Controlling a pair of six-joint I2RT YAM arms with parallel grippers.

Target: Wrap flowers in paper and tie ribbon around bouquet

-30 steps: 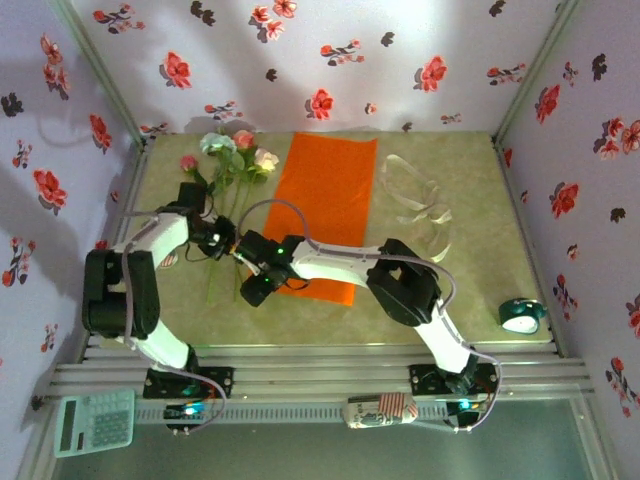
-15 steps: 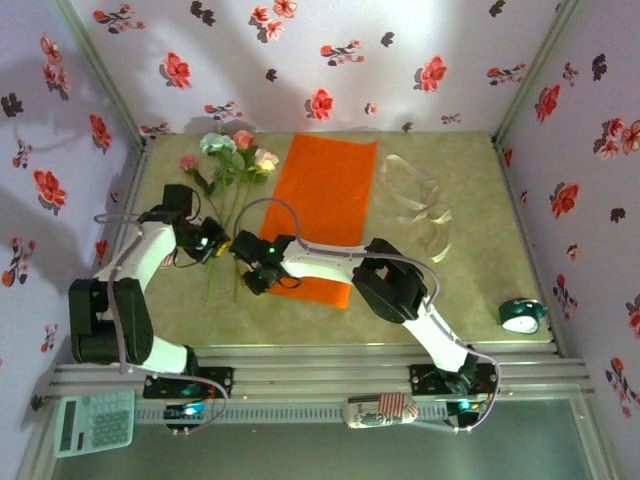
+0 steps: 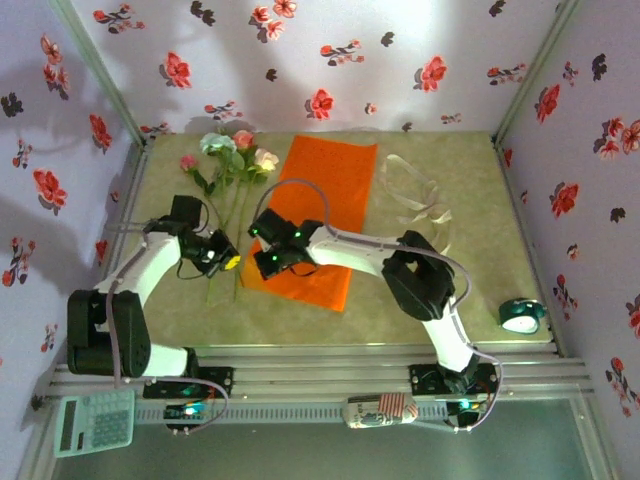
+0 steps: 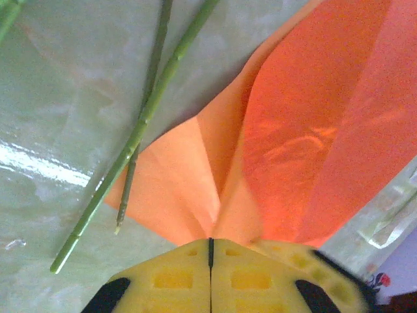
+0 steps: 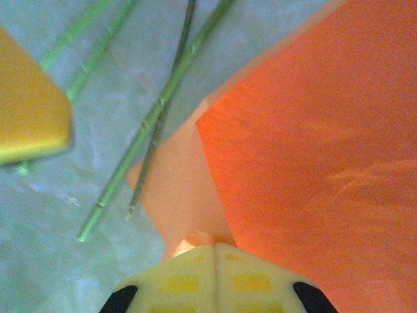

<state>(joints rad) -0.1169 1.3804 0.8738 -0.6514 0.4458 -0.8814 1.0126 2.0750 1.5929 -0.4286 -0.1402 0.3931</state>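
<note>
The task is judged to be at its opening stage. The paper point(image 3: 330, 200) lies spread near the middle of the table point(image 3: 470, 280) in the top view, and only its lower left corner has been taken up. The left gripper point(image 4: 210, 251) is seen pressed fully together in its wrist view, with the orange sheet gathered into a crease behind the yellow pads but not between them, so no pinch on the paper's edge is read there. The right gripper point(image 5: 215, 257) is likewise closed tight, a folded flap of the same corner being caught between its fingers (the two grippers sit just beside each other in the top view).

The flowers point(image 3: 232, 152) are not yet on the sheet: the blooms lie at the upper left of the top view and the green stems point(image 4: 153, 107) run down on bare table beside the paper's left edge, one stem end just reaching the lifted corner. Nothing has been rolled into a cone. The ribbon point(image 3: 413, 197) lies in loose loops to the right of the paper, apart from both arms. Placing the flowers, wrapping and tying are all judged to be left.

No writing can be read. The keys of the calculator point(image 3: 93, 422) at the lower left are too small to make out, and a striped object point(image 3: 380, 409) on the front rail shows pattern only.
</note>
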